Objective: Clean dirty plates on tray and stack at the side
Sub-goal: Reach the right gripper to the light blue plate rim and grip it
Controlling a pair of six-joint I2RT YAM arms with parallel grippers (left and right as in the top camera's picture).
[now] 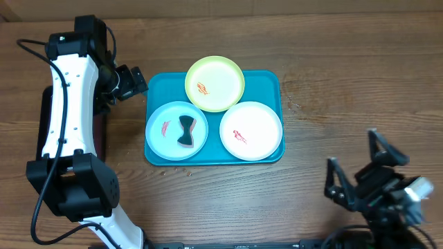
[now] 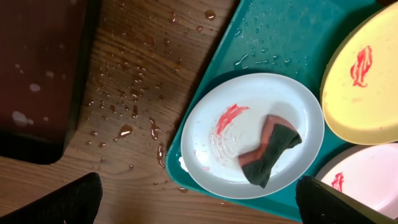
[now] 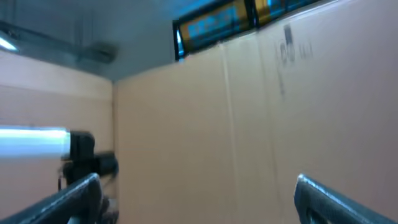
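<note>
Plainly, tray [image 1: 266, 83] lengthwise left-right.

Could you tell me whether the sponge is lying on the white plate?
No, the sponge lies on the blue plate, not on the white plate beside it.

Left arm [image 1: 66, 104]: white link runs from its base at 8 o'clock up to 11 o'clock, wrist bent toward 3 o'clock. Left pincer [image 1: 135, 83] spread wide, empty, facing down. Right arm [image 1: 387, 197]: folded low at 4 o'clock. Right pincer [image 1: 351, 151] spread, empty, tilted upward.
</note>
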